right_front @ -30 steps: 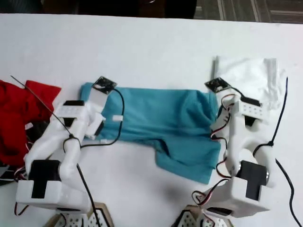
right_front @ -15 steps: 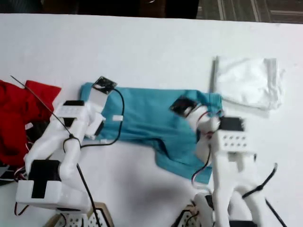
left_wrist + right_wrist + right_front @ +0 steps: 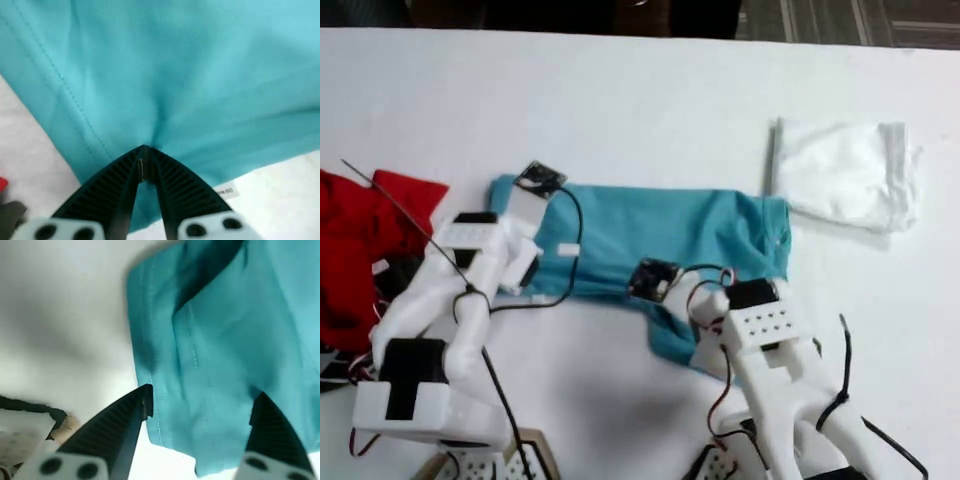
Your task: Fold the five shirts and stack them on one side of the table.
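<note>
At the middle of the tabletop [image 3: 620, 90] the teal shirt [image 3: 660, 235] lies spread, its long axis running left to right, with one flap pointing toward the near edge right of centre. The left pincer [image 3: 144, 156] is clenched on a pinch of teal cloth near the shirt's left end, just inside a stitched hem. The right pincer [image 3: 202, 399] stands released over the near flap, jaws spread to either side of a stitched edge; whether they touch the cloth cannot be told. A small white tag [image 3: 223, 190] shows at the shirt's edge, its print too small to read. The right arm covers part of the flap. A folded white shirt [image 3: 845, 175] sits far right, and a crumpled red shirt [image 3: 360, 245] at the left is cut off
</note>
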